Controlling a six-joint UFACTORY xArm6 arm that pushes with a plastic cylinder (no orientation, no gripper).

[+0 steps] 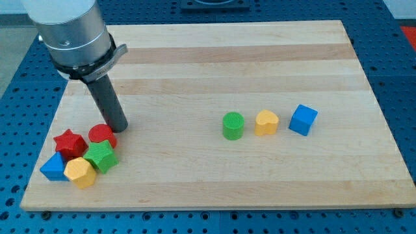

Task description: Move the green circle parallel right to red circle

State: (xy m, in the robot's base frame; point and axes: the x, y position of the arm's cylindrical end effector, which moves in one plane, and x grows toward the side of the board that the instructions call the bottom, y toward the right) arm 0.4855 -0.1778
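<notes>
My tip [119,127] touches the red circle [102,134] near the counter [214,58]'s bottom-left corner; the green circle [233,125] sits mid-counter. No claw shows.

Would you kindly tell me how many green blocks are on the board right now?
2. The green circle stands mid-board, just left of the yellow heart. The green star sits in the cluster at the view's lower left, below the red circle. None seems hidden.
</notes>
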